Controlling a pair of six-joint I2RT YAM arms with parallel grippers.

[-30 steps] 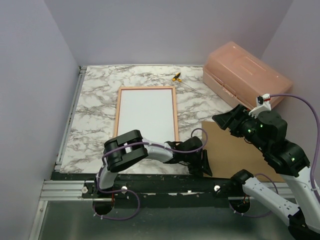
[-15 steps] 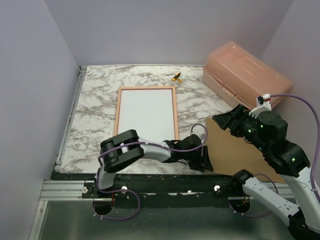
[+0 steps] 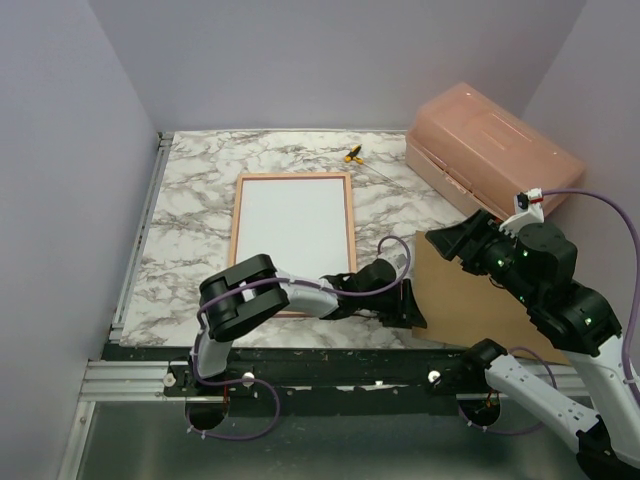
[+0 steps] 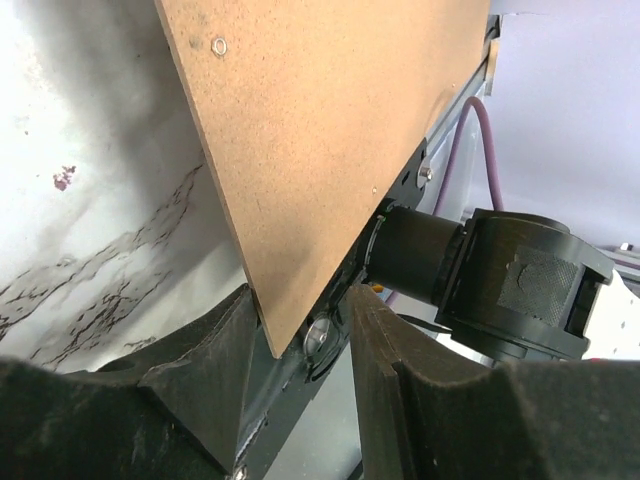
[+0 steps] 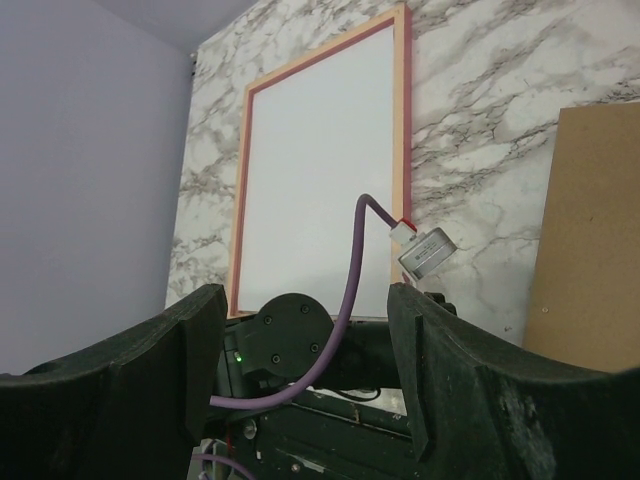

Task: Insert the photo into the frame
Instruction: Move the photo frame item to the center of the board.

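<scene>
The frame (image 3: 349,222) lies back-up on the marble table, its edge light wood. A white sheet (image 3: 292,225) fills it, which looks like the photo lying face down (image 5: 320,170); no printed side shows. A brown backing board (image 3: 470,300) lies to its right. My left gripper (image 3: 408,314) reaches low across the table to the board's near left corner. In the left wrist view that corner (image 4: 272,335) sits between the fingers, against the left one and apart from the right one, so the left gripper (image 4: 300,322) is open. My right gripper (image 3: 450,245) hangs open and empty above the board (image 5: 590,230).
A salmon plastic box (image 3: 490,150) stands at the back right. A small yellow and black item (image 3: 352,154) lies behind the frame. A dark metal rail (image 3: 300,375) runs along the table's near edge, just in front of the board's corner. Lilac walls close in on three sides.
My left gripper has slid a little away from the near rail onto the board's corner, and its jaws have narrowed. The right arm and frame have not moved, but the board has shifted and turned a little.
</scene>
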